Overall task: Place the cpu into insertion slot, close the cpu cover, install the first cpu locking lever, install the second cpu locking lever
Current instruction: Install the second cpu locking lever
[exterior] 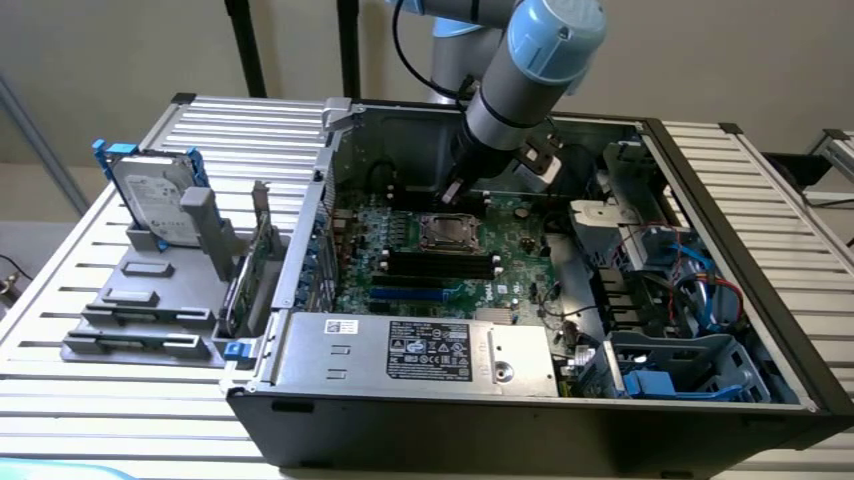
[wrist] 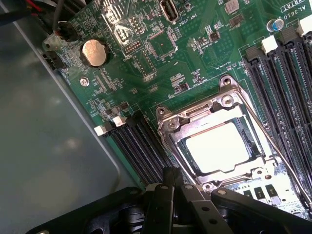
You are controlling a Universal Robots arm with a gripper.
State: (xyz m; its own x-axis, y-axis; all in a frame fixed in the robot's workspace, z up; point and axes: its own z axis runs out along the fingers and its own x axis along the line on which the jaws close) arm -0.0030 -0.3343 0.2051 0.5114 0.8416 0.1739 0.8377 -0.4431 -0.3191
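The cpu [wrist: 217,146] lies flat in the insertion slot [exterior: 447,232], its pale metal face showing through the window of the cpu cover [wrist: 181,122]. The cover is down over it. A thin metal locking lever [wrist: 265,134] runs along one side of the socket. My gripper [wrist: 171,171] hangs just above the socket's edge with its black fingers shut together and nothing between them. In the exterior view the gripper [exterior: 454,192] is inside the open computer case, right behind the socket.
Black memory strips [wrist: 287,97] flank the socket on both sides. A coin battery [wrist: 93,52] sits on the green board. A grey labelled metal box [exterior: 414,350] fills the case front, cables [exterior: 694,285] crowd the exterior view's right, and a hard drive [exterior: 150,195] stands outside on the slatted table.
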